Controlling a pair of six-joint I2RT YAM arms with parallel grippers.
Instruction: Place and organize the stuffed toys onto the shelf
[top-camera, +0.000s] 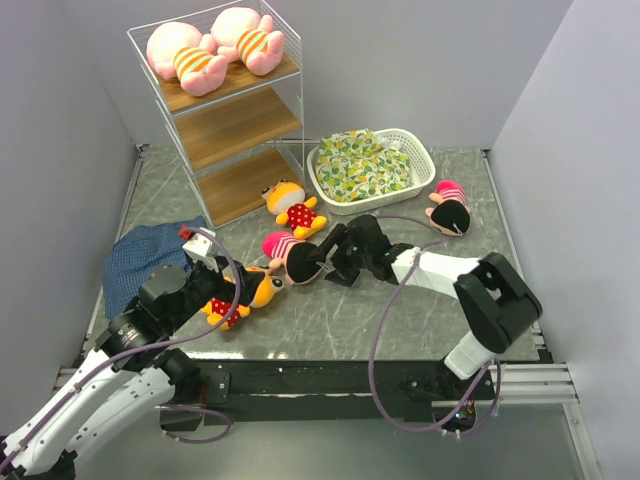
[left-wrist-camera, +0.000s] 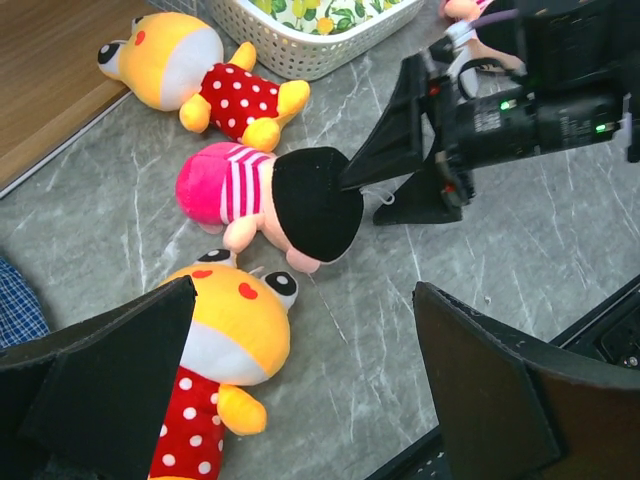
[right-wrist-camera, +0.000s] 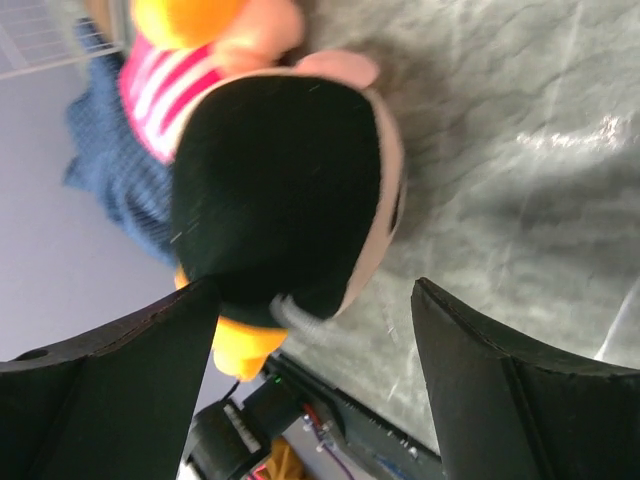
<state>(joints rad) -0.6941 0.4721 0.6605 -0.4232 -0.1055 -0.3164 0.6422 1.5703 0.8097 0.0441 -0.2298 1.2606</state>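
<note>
**Top view.** Both arms crowd the middle of the table (top-camera: 330, 330), and that is the hazard. The right gripper (top-camera: 318, 262) is spread open and noses the dark head of a pink-clad doll (top-camera: 288, 250). The left gripper (top-camera: 228, 285), also open, hangs over an orange animal (top-camera: 258, 292) just beside it. If both close at once, they could knock wrists or drag the wrong toy.

The shelf (top-camera: 235, 125) stands at the far left corner, with the pink pigs (top-camera: 200, 58) lying on its top board. A second orange animal (top-camera: 293, 210) lies at its foot. A white basket (top-camera: 425, 160) sits at the far edge, and a second doll (top-camera: 450, 210) lies just beside it, toward the right edge. A blue cloth (top-camera: 150, 255) rests by the left edge. Plain grey walls (top-camera: 70, 120) close in three sides.

**Left wrist.** The parted fingers (left-wrist-camera: 110, 390) frame the orange animal's head, which lies well below them. The doll lies just past it, close enough that a careless grab might catch both. One tip of the right gripper touches the doll's black hair. The surface is grey, veined like stone.

**Right wrist.** The doll's round head sits just ahead of the spread fingers (right-wrist-camera: 510, 390) and is not yet pinched. A hold on the hair alone may slip on the carry to the far left corner. Glare streaks the glossy top, and a pale wall shows beyond.
</note>
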